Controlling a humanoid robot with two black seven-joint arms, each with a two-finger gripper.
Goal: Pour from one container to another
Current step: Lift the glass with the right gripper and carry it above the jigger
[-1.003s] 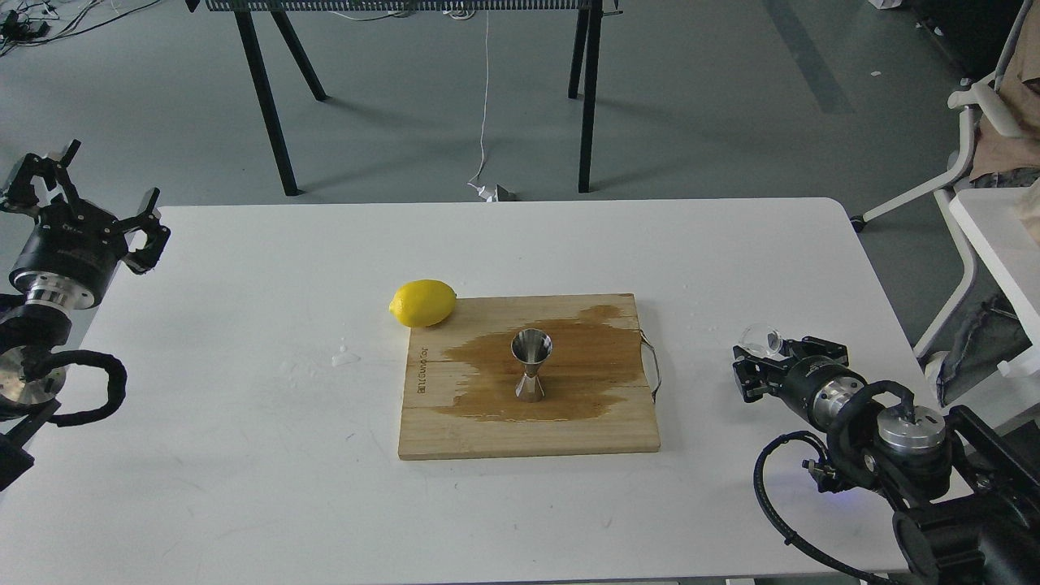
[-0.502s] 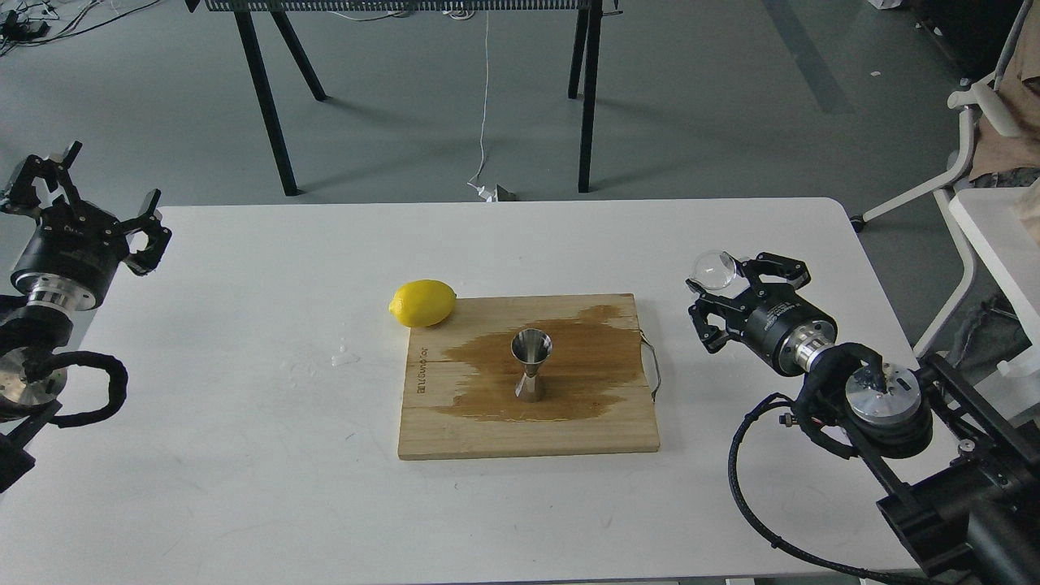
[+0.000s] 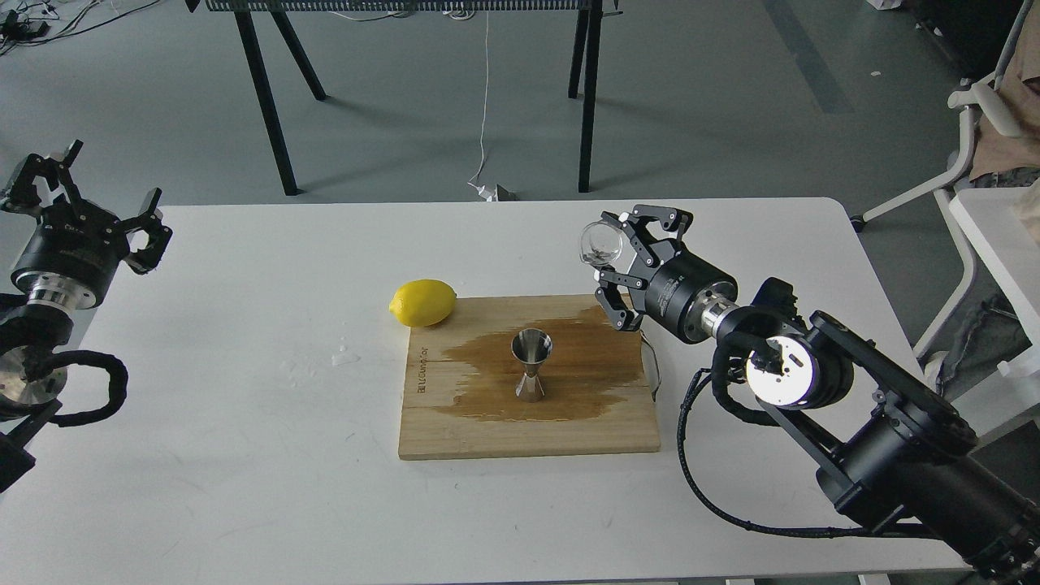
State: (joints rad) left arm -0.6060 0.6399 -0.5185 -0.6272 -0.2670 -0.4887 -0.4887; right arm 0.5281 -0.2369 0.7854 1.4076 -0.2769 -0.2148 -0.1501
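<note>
Right gripper (image 3: 611,253): arm stretched toward 10 o'clock, fingers pinching clear cup (image 3: 599,242), raised at 2 o'clock from jigger (image 3: 531,365).
Jigger: upright on wet board (image 3: 528,422).
Left gripper (image 3: 89,195): spread, empty, 9 o'clock edge.

You can't read the small dark print on the light wooden cutting board (image 3: 487,431)'s 9 o'clock edge, too small. The small clear round-rimmed cup (image 3: 600,242) is partly covered by the black right gripper (image 3: 627,258)'s fingers; whether there's liquid inside can't be told. The thin metal wire handle (image 3: 655,382) at the board's 3 o'clock edge is part hidden behind that gripper. The black left arm (image 3: 49,276) is cut off at the frame's 9 o'clock edge, its lower links out of view. The white chair (image 3: 971,154) at 2 o'clock is cropped. The black-legged bench (image 3: 406,6) at 12 o'clock is cut off too.
</note>
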